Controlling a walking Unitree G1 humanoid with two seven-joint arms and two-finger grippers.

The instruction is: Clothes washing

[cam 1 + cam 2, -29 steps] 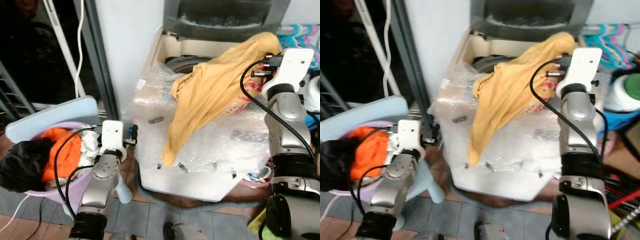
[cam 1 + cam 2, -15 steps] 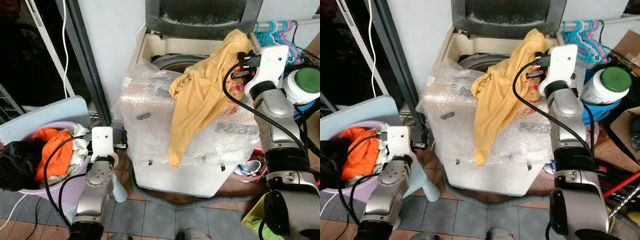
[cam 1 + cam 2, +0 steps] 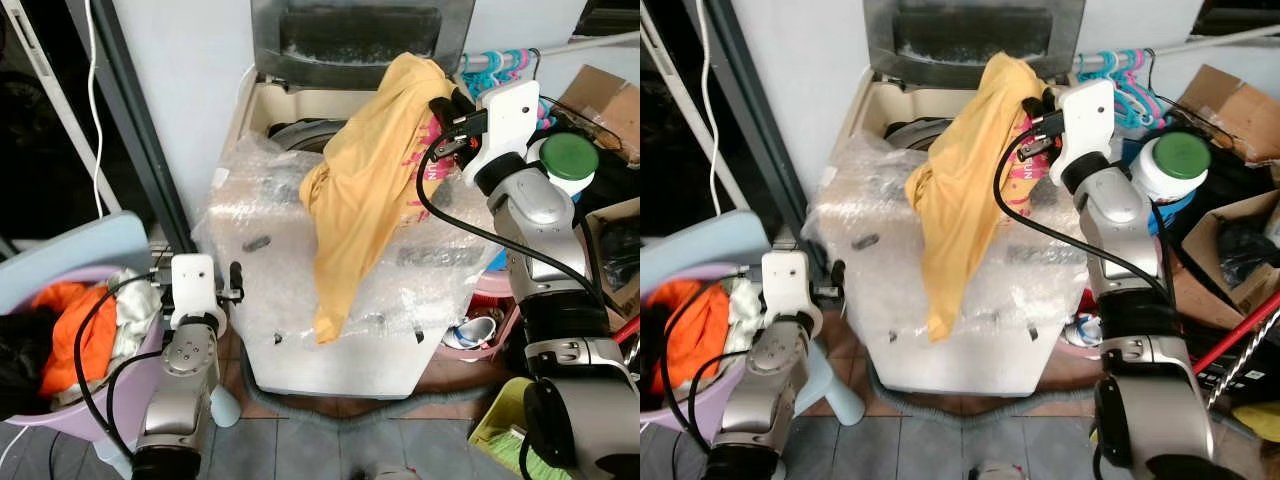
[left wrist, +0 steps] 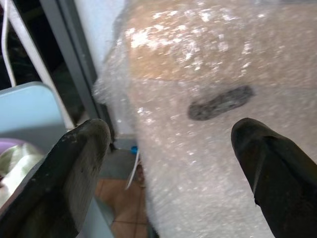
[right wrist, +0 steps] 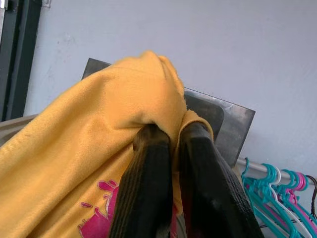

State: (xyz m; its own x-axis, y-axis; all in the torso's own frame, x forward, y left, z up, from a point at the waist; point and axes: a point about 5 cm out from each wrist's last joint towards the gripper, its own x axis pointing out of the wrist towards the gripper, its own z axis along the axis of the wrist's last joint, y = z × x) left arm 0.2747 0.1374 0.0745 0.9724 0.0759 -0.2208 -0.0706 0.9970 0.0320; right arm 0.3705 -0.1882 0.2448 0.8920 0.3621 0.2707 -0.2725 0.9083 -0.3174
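A yellow garment [image 3: 365, 190] with a pink print hangs over the bubble-wrapped washing machine [image 3: 290, 290], its tail draping down the front. My right gripper [image 3: 447, 108] is shut on the garment's top, held high above the open drum [image 3: 295, 133]; the right wrist view shows the cloth [image 5: 94, 163] pinched between the fingers [image 5: 148, 188]. My left gripper [image 4: 168, 163] stands open, low by the machine's left side, with nothing between its fingers. A lilac laundry basket [image 3: 60, 415] at the far left holds orange, white and dark clothes.
A pale blue panel [image 3: 60, 255] leans behind the basket. A dark door frame [image 3: 130, 110] stands left of the machine. At the right are teal and pink hangers [image 3: 500, 65], a white jar with a green lid [image 3: 568, 160], cardboard boxes [image 3: 610, 95] and a pink tub [image 3: 478, 335].
The camera has shifted, so the scene sits further left. My right gripper has moved the yellow garment slightly, at about the same height. The left arm has stayed low by the basket.
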